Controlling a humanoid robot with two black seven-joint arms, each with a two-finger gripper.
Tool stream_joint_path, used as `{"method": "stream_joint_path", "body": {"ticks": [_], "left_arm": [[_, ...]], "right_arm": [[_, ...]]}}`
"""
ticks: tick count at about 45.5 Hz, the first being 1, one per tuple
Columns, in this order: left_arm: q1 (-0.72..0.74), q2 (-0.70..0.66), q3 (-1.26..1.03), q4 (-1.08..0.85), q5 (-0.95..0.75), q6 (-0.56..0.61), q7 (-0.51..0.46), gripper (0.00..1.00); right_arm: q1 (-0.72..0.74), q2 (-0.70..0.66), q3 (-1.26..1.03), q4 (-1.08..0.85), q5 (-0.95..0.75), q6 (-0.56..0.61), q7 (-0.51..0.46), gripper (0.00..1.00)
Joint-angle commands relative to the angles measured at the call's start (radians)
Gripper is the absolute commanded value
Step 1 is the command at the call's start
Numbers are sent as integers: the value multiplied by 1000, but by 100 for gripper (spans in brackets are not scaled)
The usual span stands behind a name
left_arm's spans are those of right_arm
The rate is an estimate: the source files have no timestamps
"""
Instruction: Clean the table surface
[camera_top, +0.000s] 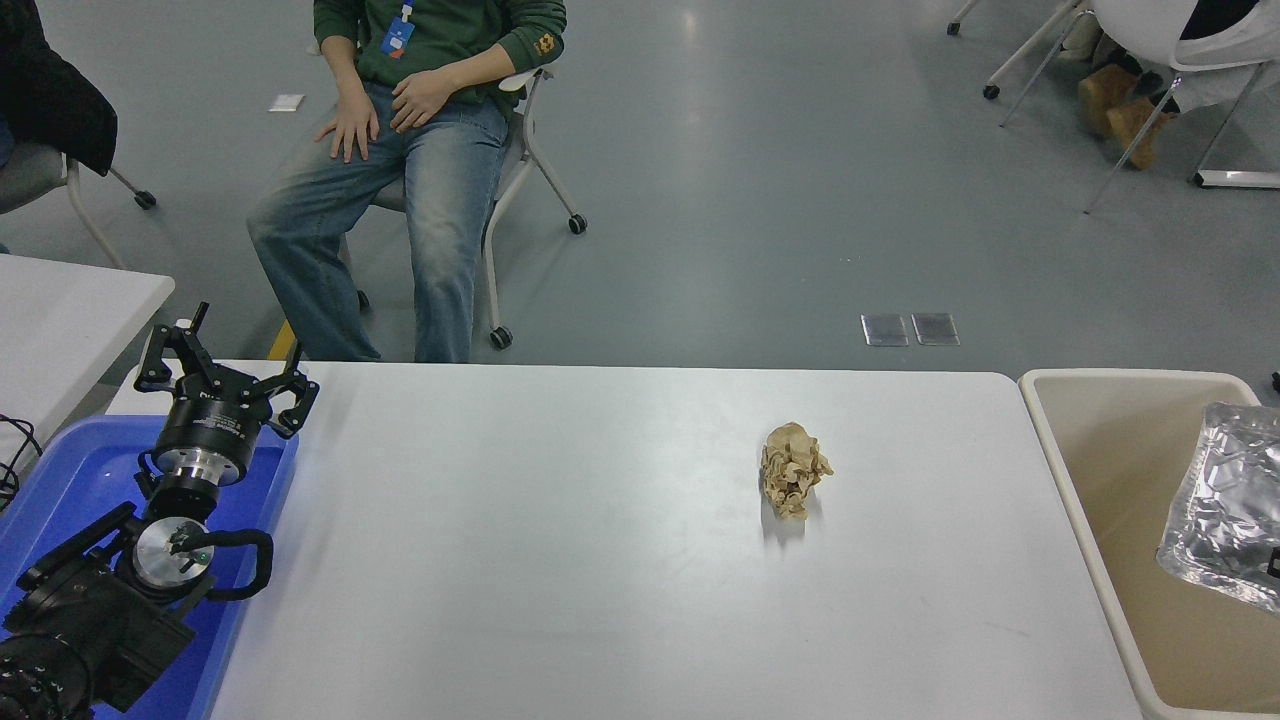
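Note:
The table surface (560, 580) is a wide white top with rounded corners. A crumpled wad of tan paper (793, 468) lies on it, right of the middle. My left gripper (222, 365) is parked open at the lower left, above a blue tray (60, 470). A crinkled silver foil bag (1225, 500) sits over the beige bin (1060, 450) at the right edge. Only a dark sliver of my right gripper (1274, 566) shows there, against the foil's lower edge; whether it grips the foil is hidden.
A person (400, 180) sits on a wheeled chair just beyond the table's far edge, hands on thighs. A smaller white table (60, 310) stands at the far left. More chairs and a seated person's boots (1120, 105) are at the top right.

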Motion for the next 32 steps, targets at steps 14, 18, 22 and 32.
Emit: {"method": "stream_joint_path", "body": {"ticks": [14,18,22,32], "left_arm": [[0,-1,0,0,0,0,0,100],[0,-1,0,0,0,0,0,100],[0,0,0,0,0,0,0,100],[0,-1,0,0,0,0,0,100]], "right_arm": [[9,5,-4,5,72,4,0,100],[11,3,-1,5,72,5,0,100],[12,5,5,7,75,5,-1,100],[35,5,2,8,157,33,0,100]]}}
